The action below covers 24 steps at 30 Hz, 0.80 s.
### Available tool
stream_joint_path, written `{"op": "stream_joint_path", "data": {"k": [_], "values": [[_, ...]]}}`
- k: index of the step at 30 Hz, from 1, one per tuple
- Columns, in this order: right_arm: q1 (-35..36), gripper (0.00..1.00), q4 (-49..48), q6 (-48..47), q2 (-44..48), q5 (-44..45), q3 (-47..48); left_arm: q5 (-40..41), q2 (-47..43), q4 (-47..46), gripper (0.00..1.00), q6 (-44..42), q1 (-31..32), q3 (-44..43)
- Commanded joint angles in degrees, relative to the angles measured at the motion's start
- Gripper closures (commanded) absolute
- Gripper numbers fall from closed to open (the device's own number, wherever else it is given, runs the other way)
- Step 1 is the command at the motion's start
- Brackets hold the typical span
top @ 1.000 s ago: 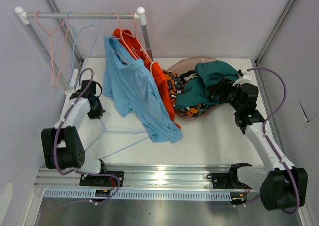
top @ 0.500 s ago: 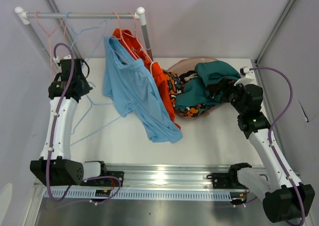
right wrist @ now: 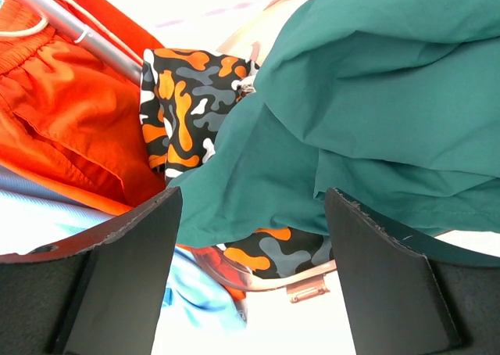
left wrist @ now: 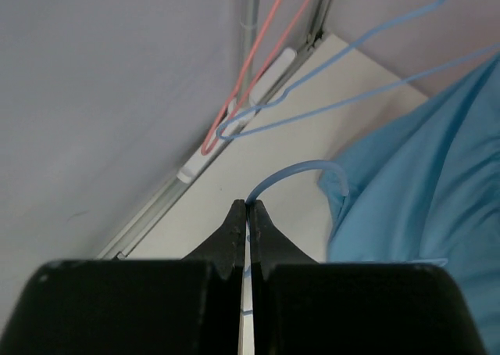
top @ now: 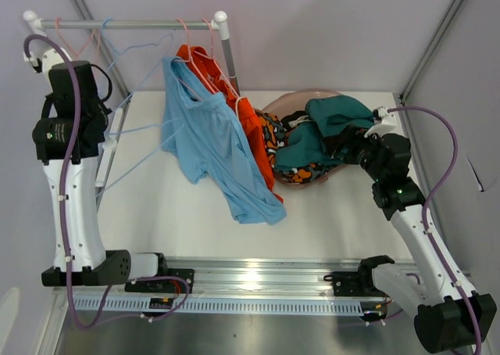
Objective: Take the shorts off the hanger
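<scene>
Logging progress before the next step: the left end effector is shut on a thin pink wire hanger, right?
Not quite. The left end effector is shut on a thin blue wire hanger, not a pink one. The left wrist view shows the blue wire running into its closed tips.

White rail [top: 141,24] runs across the back left, its post [top: 227,54] standing on the table [top: 336,214]. Clear pinkish tub [top: 275,105] sits just right of the post. Silver track [top: 258,277] lines the near edge.

Open table [top: 180,222] runs along the near side between the 2 arms. The light blue shorts [top: 219,148] drape across the middle; the rack post [top: 228,58] stands behind. A blue hanger [left wrist: 297,167] crosses the left rear; the heaped basin [top: 281,99] fills the right.
</scene>
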State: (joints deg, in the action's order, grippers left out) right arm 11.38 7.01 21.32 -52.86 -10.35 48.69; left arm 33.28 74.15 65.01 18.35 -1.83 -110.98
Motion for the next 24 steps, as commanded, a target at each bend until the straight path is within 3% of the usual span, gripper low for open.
{"op": "stream_joint_path", "data": {"k": [1,14,24], "values": [[0.6,0.20,0.1,-0.6,1.2,0.9,2.9,4.5,2.8,0.6,1.00,-2.4,0.5,-7.1],[2.1,0.20,2.0,-2.2,1.6,2.5,2.7,10.7,18.8,-3.8,1.00,-1.6,6.1,-29.9],[3.7,0.20,1.2,-2.9,0.8,2.9,1.9,18.1,24.6,-22.9,1.00,-7.1,9.7,-30.8]]}}
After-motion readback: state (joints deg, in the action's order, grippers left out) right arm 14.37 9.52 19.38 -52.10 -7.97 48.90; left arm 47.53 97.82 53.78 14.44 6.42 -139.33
